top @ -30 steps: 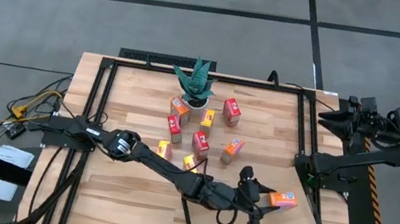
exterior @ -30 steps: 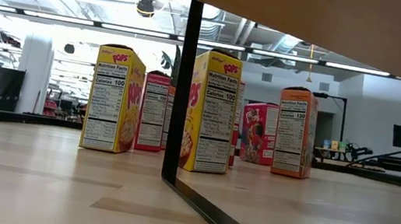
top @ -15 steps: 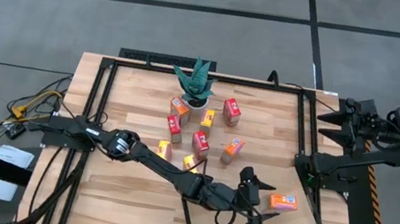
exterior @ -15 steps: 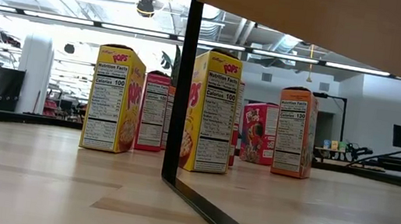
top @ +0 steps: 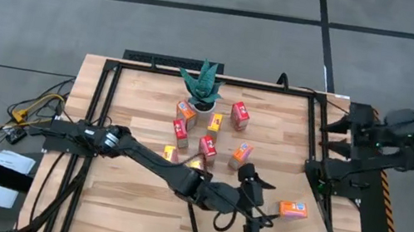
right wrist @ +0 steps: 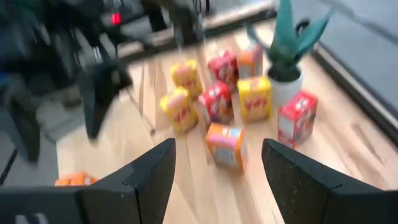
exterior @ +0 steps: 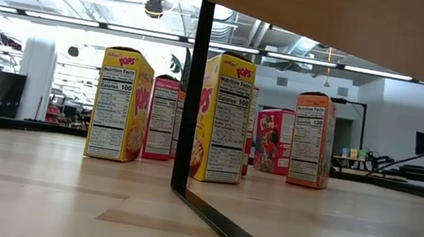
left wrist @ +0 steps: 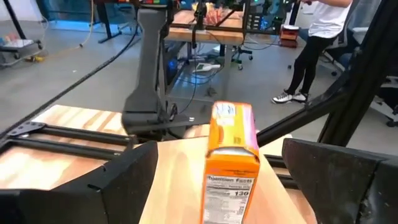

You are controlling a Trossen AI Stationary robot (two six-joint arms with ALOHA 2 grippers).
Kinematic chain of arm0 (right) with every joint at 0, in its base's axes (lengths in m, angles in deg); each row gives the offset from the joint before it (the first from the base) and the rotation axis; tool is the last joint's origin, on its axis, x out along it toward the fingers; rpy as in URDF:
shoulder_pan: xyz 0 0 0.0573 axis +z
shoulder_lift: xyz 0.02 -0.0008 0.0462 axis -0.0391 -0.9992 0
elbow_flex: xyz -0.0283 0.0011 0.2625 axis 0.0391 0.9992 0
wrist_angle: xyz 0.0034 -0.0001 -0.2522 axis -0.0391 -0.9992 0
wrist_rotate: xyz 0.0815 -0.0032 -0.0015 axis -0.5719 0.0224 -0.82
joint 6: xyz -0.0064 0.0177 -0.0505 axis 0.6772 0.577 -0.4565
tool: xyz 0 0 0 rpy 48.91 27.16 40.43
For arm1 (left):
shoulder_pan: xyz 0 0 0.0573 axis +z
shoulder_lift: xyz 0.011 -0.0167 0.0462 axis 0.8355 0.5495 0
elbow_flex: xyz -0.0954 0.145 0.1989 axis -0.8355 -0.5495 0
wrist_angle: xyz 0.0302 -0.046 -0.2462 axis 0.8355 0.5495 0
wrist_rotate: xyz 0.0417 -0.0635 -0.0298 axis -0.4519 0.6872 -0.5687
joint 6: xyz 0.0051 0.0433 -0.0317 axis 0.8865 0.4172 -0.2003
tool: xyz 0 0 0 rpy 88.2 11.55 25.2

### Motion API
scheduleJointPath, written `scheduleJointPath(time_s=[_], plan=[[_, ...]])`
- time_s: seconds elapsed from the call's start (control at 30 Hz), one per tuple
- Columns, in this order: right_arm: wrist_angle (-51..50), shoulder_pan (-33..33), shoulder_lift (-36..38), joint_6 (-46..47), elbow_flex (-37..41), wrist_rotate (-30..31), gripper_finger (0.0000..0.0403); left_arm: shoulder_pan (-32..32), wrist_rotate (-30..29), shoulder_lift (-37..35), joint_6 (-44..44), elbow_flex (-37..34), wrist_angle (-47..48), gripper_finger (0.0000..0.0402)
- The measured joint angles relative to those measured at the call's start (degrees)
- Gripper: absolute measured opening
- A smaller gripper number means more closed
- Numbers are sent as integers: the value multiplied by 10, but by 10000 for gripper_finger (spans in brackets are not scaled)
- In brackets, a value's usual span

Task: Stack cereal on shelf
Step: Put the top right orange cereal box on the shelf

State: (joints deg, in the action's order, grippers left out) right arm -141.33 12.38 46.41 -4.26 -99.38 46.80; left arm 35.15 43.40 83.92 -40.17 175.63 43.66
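Note:
An orange cereal box (top: 293, 208) rests on the pale shelf board (top: 301, 231) at the table's near right corner. My left gripper (top: 266, 204) is open just to the left of it, and the left wrist view shows the box (left wrist: 232, 163) a little ahead of the two spread fingers, apart from both. Several more red, yellow and orange boxes (top: 208, 146) stand in a cluster at mid-table. My right gripper (top: 328, 129) is open at the table's right edge, facing that cluster (right wrist: 227, 144).
A green potted plant (top: 202, 86) stands at the far side of the box cluster. In the low view the board's dark edge (exterior: 192, 91) stands before two yellow boxes (exterior: 120, 106) and an orange one (exterior: 313, 139). A person (left wrist: 317, 37) is in the room beyond.
My left gripper, now opened wider, has drawn back from the orange box toward the table's left, leaving the box on the shelf board. My right arm has lowered its gripper a little at the table's right edge.

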Motion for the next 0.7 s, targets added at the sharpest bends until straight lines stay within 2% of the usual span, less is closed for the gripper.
scheduleJointPath(time_s=[0.07, 0.23, 0.37, 0.5, 0.7], plan=[[-35, 0, -38, 0, -34, -27, 265, 0, -2, -22, -5, 0, 25, 336], [-174, 0, -127, 37, -132, -137, 265, -5, -3, -80, -15, 0, 92, 336], [-135, 19, -129, 86, -137, -224, 265, -18, -18, -116, -15, 0, 131, 336], [-174, 63, -125, 141, -137, -217, 265, -34, -53, -143, -14, 0, 175, 336], [-130, 146, -116, 202, -133, -187, 265, -60, -109, -177, -1, 0, 202, 336]])
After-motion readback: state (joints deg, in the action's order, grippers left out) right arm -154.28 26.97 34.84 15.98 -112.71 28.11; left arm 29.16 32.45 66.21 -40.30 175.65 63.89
